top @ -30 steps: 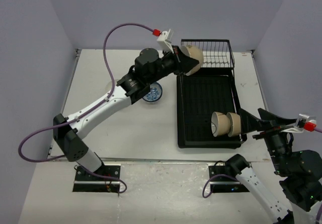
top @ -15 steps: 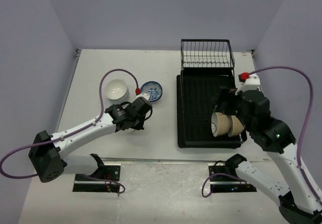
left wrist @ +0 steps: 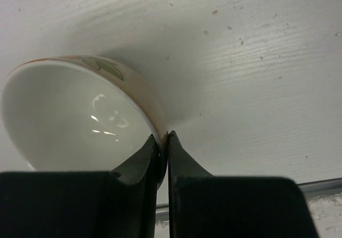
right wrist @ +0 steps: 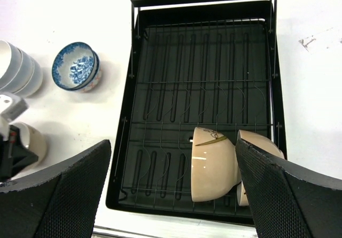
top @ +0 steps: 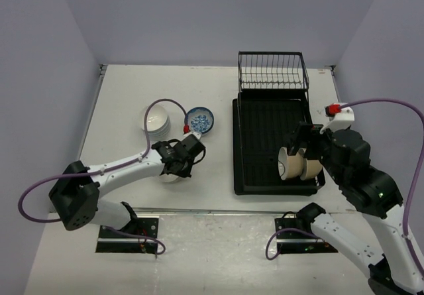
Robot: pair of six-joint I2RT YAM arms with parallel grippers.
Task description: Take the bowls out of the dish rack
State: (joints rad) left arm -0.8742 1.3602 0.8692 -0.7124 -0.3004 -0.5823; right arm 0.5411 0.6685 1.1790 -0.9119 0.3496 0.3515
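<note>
Left jaws pinch tan bowl [left wrist: 75,115] by its rim. Right jaws wide, two bowls [right wrist: 214,166] below them. I judge glazed, stiff, slick, chippable: grip rims.

The dish rack [top: 265,136] sits on the right half of the bench [top: 132,83], its wire basket [top: 273,71] at the far end. In the rack's near right corner two bowls [top: 289,163] lie on their sides, one left of the other. Just left of the rack stand two nested bowls [top: 200,120], with a stack of bowls [top: 156,118] further left. Nearer than both, a tilted bowl [left wrist: 69,115] is on the bench, its rim pinched in the left end effector [left wrist: 163,141]. The right end effector [right wrist: 173,141] hangs spread above the rack.
</note>
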